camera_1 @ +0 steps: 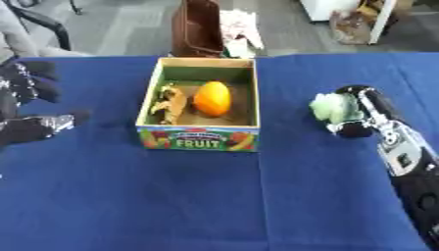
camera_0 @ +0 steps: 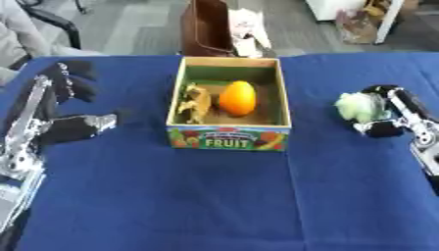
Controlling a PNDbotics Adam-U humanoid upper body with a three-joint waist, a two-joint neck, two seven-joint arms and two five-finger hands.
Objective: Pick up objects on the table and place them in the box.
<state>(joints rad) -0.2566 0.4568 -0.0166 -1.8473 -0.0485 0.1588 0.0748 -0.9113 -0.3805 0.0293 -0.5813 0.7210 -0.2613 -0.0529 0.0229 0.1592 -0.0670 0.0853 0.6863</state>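
Observation:
A wooden box (camera_0: 227, 138) with "FRUIT" on its front stands mid-table. Inside it lie an orange fruit (camera_0: 237, 98) and a small tan toy animal (camera_0: 195, 104). At the right, my right hand (camera_1: 364, 113) is curled round a pale green, leafy-looking object (camera_1: 331, 108), just right of the box. My left hand (camera_0: 68, 103) hangs at the left edge with relaxed fingers and nothing in it, well apart from the box.
A blue cloth (camera_0: 223, 196) covers the table. Beyond its far edge stand a brown container (camera_0: 206, 29) with white paper beside it, and a chair (camera_0: 43, 19) at the far left.

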